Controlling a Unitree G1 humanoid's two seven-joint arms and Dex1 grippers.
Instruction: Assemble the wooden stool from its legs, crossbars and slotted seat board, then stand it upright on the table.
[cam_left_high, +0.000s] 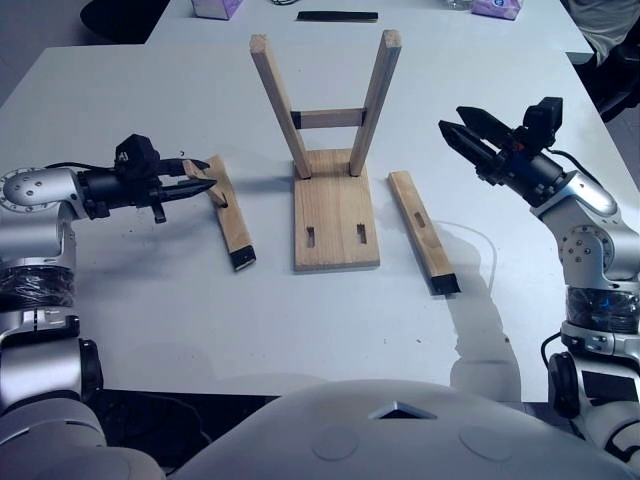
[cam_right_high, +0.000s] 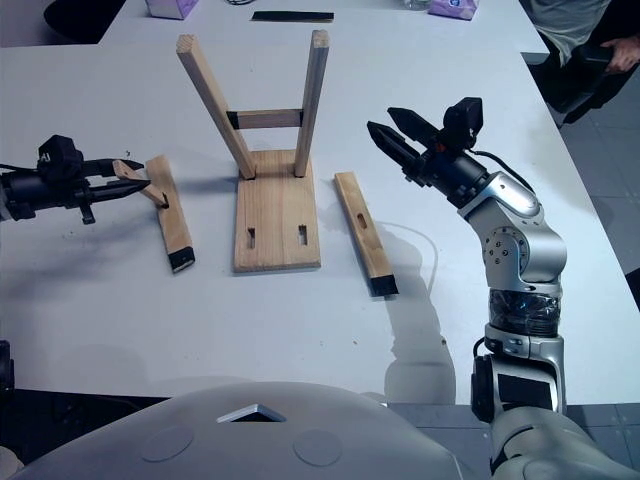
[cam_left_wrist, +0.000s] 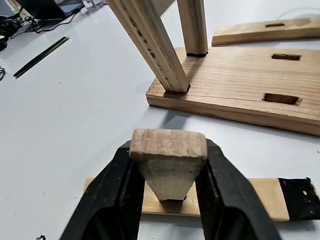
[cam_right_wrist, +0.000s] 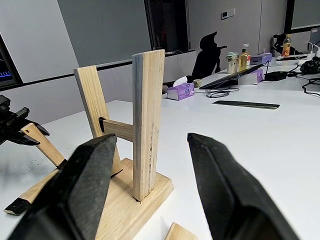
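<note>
Wooden crossbar (cam_left_wrist: 169, 145) clamped in left tool (cam_left_high: 198, 180); right tool (cam_left_high: 452, 120) apart; seat board (cam_left_high: 335, 215) between.

Silver arms (cam_left_high: 592, 203), black left hand (cam_left_high: 203, 181), right hand (cam_left_high: 455, 122)

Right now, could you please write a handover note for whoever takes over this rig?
Left pincer: shut on the short crossbar, which is plugged, tilted, into the left loose leg lying flat.
Right pincer: open, in the air right of the standing legs.
Done: standing legs and joining crossbar sit in the seat board's far slots.
To do: right loose leg lies flat beside the board; near slots empty; stool not yet upright.
</note>
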